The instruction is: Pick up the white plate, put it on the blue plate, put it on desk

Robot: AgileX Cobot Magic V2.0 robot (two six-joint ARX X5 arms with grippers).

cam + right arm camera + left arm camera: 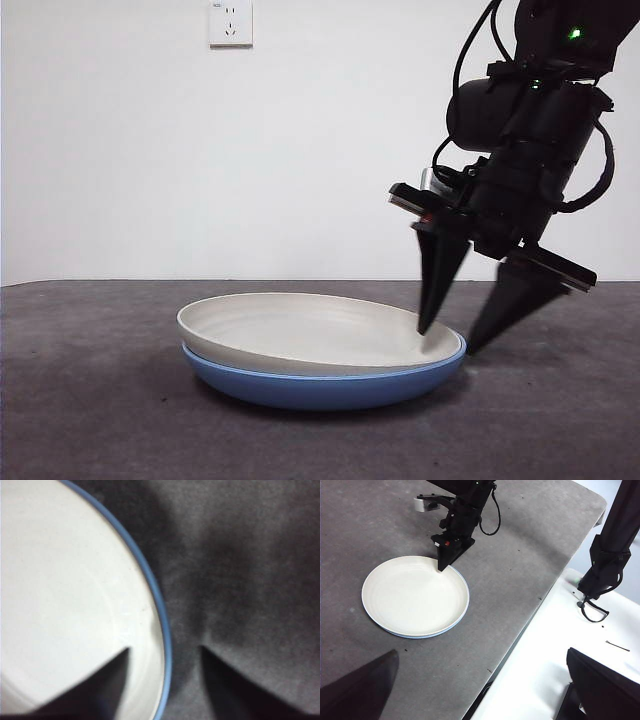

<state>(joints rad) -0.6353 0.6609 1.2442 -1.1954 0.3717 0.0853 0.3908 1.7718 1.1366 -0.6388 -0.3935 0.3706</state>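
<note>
A plain white wall [300,150] stands behind the worktop [90,400], which is dark grey and faintly speckled, with a rounded corner seen from the left wrist view. A white wall socket [230,22] sits high on the wall. Beside the worktop lies a white surface [545,670]. The light is even and soft.

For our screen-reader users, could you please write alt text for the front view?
A white plate sits nested in a blue plate on a dark desk. The right gripper, jaws open, straddles their rim, one jaw inside the white plate, one outside.
</note>
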